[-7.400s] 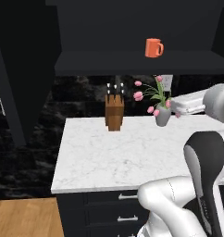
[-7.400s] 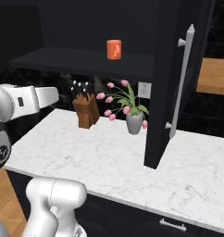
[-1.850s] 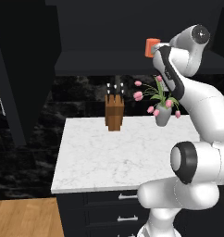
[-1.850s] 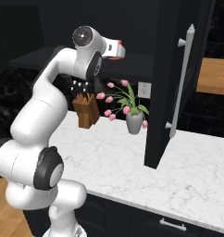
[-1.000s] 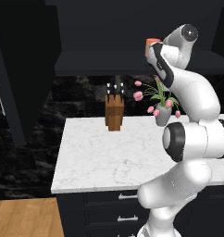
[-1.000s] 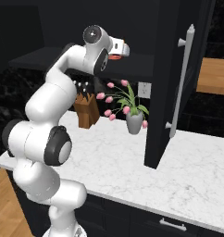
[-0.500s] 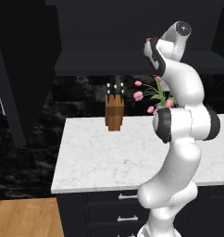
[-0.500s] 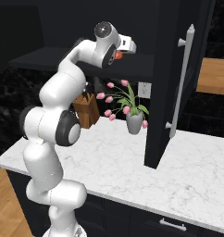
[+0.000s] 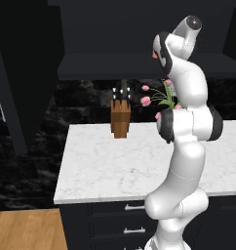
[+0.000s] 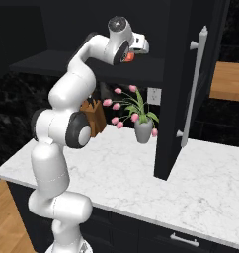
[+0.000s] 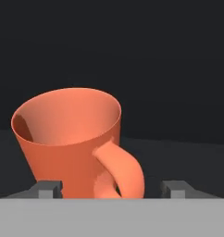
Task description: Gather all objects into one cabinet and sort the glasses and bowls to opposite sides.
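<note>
Tool [image 11: 111, 189] fingers in front of orange mug [image 11: 74, 141], shelf [image 10: 67, 63]

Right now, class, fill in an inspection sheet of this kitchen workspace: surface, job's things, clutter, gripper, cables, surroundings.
Surface: white marble counter, with a dark cabinet shelf above it.
Job's things: orange mug upright on the shelf, handle toward the hand camera.
Clutter: wooden knife block and potted pink flowers at the back of the counter.
Gripper: gripper raised to the shelf, left fingertip in front of the mug's body, right one out past the handle, a gap visible on the handle side; not closed on it.
Cables: nothing seen.
Surroundings: open dark cabinet door with a pale handle; drawers under the counter; wooden floor.
</note>
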